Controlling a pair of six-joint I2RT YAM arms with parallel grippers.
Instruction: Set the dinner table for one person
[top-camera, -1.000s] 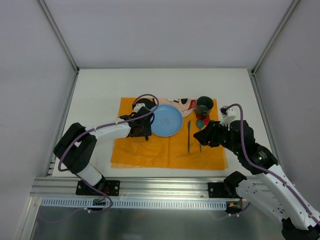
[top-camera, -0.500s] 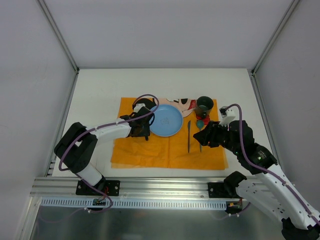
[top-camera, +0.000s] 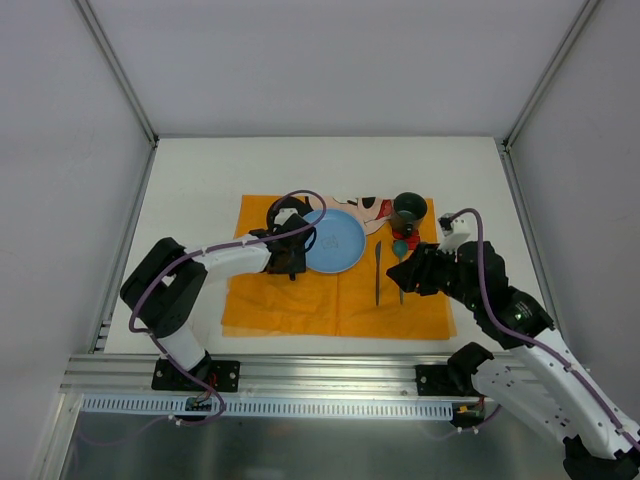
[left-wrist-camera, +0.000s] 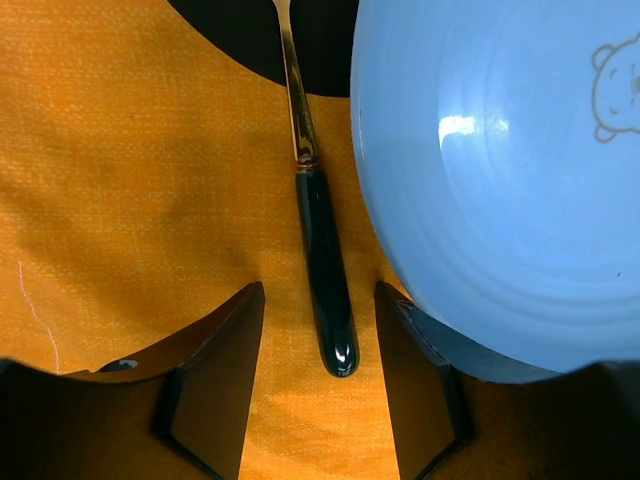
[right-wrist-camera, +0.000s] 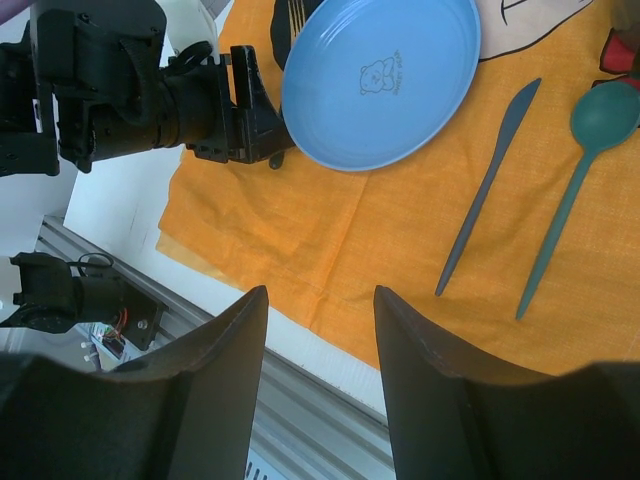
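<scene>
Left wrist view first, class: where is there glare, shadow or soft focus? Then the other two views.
Left wrist: white glare spot on the blue plate, a glint on the fork handle's tip. Right wrist: the right gripper looms dark and soft-edged, the orange placemat sharp. Top external: even light, faint shadows.

A robotics lab test cell: plain grey walls (top-camera: 300, 60) box in a white counter (top-camera: 200, 180), with an aluminium rail (top-camera: 330, 372) along its 6 o'clock edge where the left arm (top-camera: 225, 257) and right arm (top-camera: 520, 320) are bolted.
</scene>
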